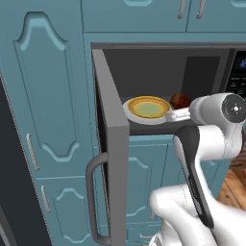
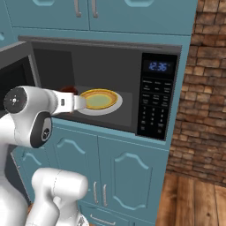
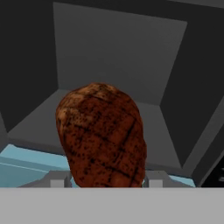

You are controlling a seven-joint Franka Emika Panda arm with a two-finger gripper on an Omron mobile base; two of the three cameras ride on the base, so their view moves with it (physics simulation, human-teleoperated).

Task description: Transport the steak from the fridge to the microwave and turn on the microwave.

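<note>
The microwave stands built into teal cabinets, its door swung wide open to the left. Its black keypad strip is on the right. A dark reddish-brown steak sits between my fingertips, and my gripper is shut on it. The steak hangs at the mouth of the grey cavity, just in front of a white plate with a yellow rim that lies on the cavity floor. From the right base view the steak peeks over my white hand, left of the plate. The fridge is at the left edge of view.
Teal cabinet doors surround the microwave above, below and to the left. A brick wall rises on the right over a wooden floor. The open door's grey handle juts out near my arm.
</note>
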